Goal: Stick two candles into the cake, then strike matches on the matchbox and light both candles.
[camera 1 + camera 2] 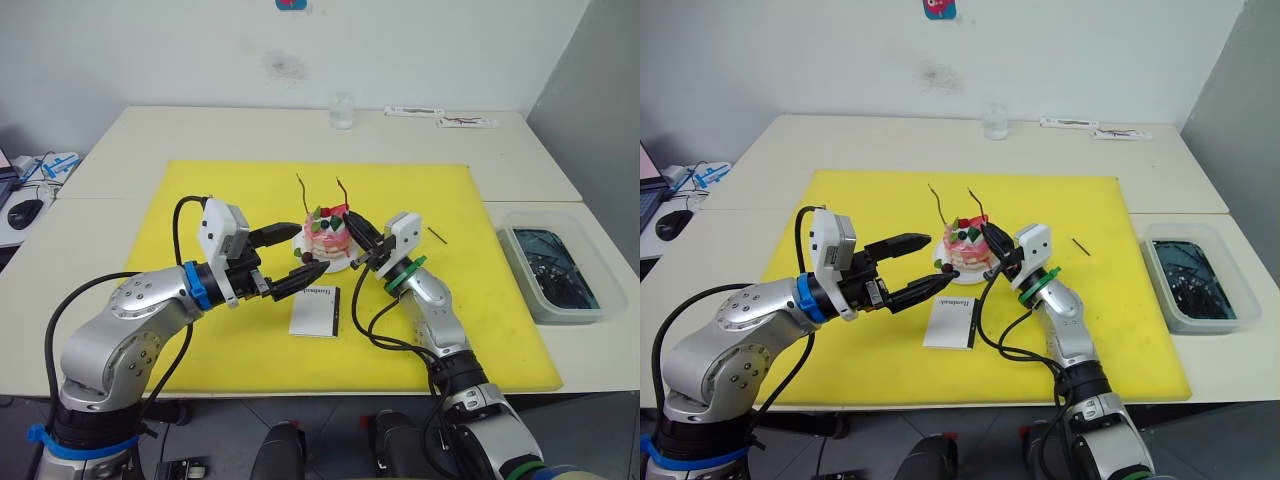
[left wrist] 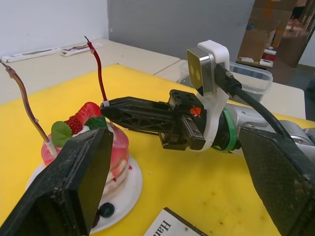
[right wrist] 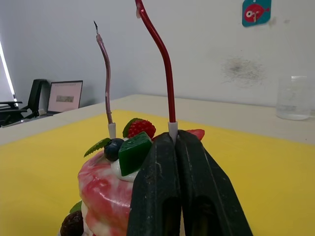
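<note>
While pressed together on the pale base of one candle (image 3: 167,88), the right gripper (image 3: 176,142) seated it in the cake (image 1: 327,236) on the yellow mat (image 1: 200,190). Second candle (image 3: 106,78): planted upright alongside. Left gripper (image 1: 292,258): jaws spread, beside the plate (image 2: 129,184). Matchbox (image 1: 315,310): just in front. Advice: press straight down, then release gently to avoid tilting.

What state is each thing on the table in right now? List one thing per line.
Cake: upright on its plate.
First candle: standing in the cake, unlit.
Second candle: upright, unlit, base pinched by the right claw.
Left claw: open beside the cake.
Matchbox: closed, flat on the yellow mat.
Match: lying on the mat, unlit.
</note>
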Controlling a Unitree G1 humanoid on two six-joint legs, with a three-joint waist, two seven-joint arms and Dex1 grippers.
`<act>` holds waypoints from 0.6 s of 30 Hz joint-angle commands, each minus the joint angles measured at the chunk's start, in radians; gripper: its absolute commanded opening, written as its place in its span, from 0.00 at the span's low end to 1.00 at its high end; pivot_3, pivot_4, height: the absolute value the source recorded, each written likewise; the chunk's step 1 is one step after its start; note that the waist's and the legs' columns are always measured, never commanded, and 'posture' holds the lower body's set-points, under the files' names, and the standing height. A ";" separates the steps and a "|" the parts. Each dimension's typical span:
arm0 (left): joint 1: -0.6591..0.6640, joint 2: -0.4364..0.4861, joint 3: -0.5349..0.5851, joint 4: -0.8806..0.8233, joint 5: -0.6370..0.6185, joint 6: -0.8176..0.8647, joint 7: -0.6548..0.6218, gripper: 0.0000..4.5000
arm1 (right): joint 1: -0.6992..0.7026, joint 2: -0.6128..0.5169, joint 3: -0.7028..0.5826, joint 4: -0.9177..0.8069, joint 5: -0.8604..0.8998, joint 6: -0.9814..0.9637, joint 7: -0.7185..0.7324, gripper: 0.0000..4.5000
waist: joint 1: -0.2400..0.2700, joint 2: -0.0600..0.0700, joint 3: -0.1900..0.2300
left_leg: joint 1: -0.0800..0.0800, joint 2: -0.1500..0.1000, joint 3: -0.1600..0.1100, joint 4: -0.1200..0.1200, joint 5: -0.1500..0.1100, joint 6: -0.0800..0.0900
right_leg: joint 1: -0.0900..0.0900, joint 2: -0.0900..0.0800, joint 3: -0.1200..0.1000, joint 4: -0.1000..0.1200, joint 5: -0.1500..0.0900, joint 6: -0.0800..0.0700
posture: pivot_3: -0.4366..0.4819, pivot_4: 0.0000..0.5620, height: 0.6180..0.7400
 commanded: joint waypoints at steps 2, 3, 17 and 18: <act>0.002 0.003 0.005 -0.031 0.001 -0.020 0.003 1.00 | 0.016 0.016 -0.019 0.015 0.011 -0.004 -0.021 0.00 | 0.000 0.000 0.000 | 0.000 0.000 0.000 0.000 0.000 0.000 | 0.000 0.000 0.000 0.000 0.000 0.000 | 0.48 0.27 1.00; 0.002 0.004 0.005 -0.032 0.001 -0.020 0.004 1.00 | 0.016 0.018 -0.022 0.003 0.016 0.000 -0.021 0.00 | -0.001 0.000 0.000 | 0.000 0.000 0.000 0.000 0.000 0.000 | 0.000 0.000 0.000 0.000 0.000 0.000 | 0.48 0.27 1.00; 0.005 0.006 -0.005 -0.031 0.008 -0.027 -0.003 1.00 | 0.019 0.037 -0.008 -0.132 0.044 0.038 -0.021 0.00 | -0.001 0.000 0.000 | 0.000 0.000 0.000 0.000 0.000 0.000 | 0.000 0.000 0.000 0.000 -0.001 -0.002 | 0.48 0.27 1.00; 0.005 0.006 -0.005 -0.031 0.009 -0.027 -0.003 1.00 | 0.020 0.038 -0.007 -0.134 0.044 0.039 -0.021 0.00 | -0.001 0.000 0.000 | 0.000 0.000 0.000 0.000 0.000 0.000 | 0.000 0.000 0.000 0.000 -0.001 -0.002 | 0.48 0.27 1.00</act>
